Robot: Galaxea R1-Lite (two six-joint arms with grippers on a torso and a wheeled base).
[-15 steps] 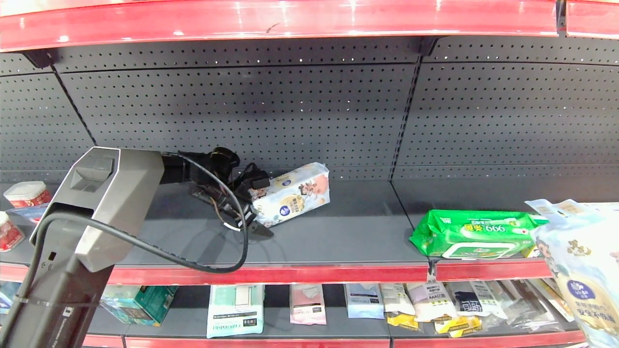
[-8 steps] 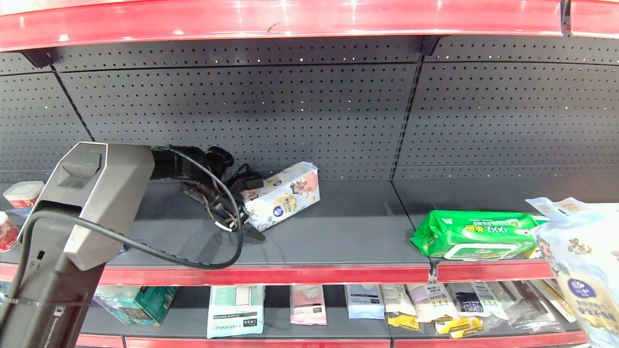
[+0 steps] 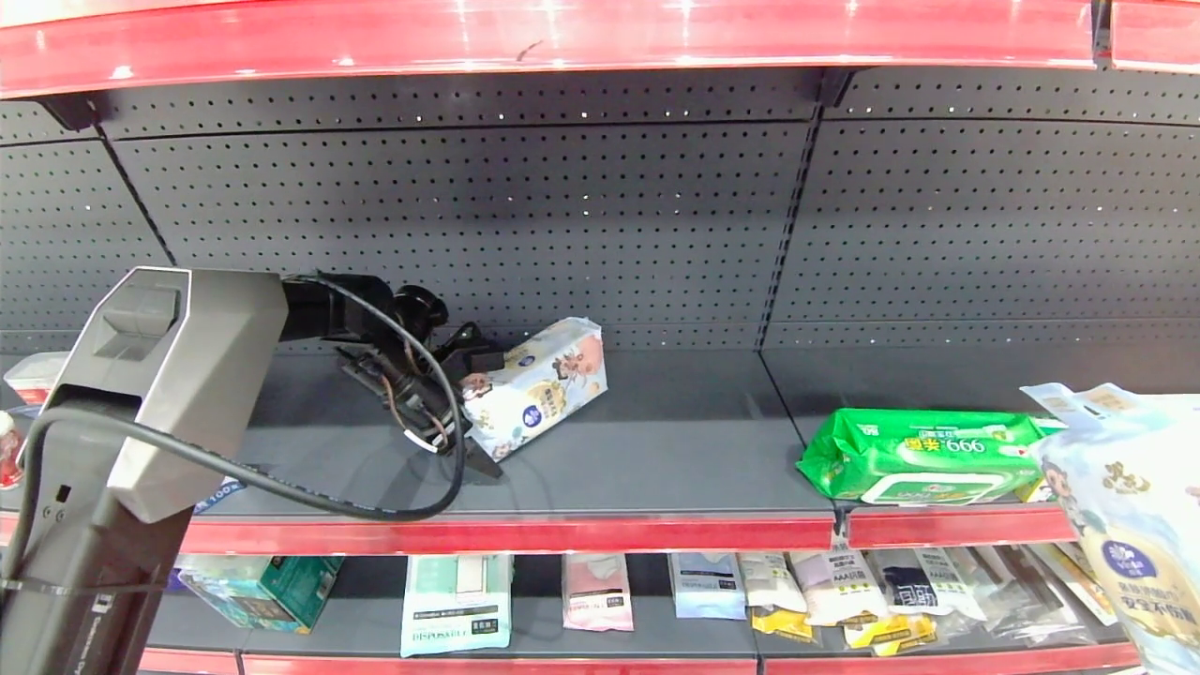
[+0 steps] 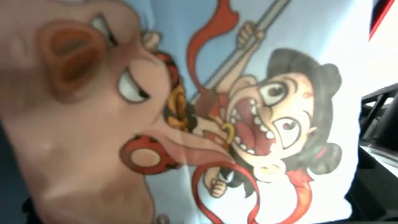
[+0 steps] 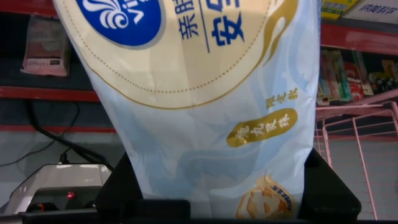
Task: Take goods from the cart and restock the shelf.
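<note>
Placing step: left gripper [image 3: 480, 412] open at white pack [image 3: 544, 380], tilted on shelf [image 3: 656, 450]. Next: lay it flat, draw back. Right gripper [image 5: 224, 199] clamped on bag [image 5: 205, 112], near right.

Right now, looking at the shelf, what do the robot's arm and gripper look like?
The left arm is a boxy silver-grey shell over a dark grey segment. A thick black cable loops from it to the wrist. The left gripper is black, with thin exposed wires and a small white tag.
</note>
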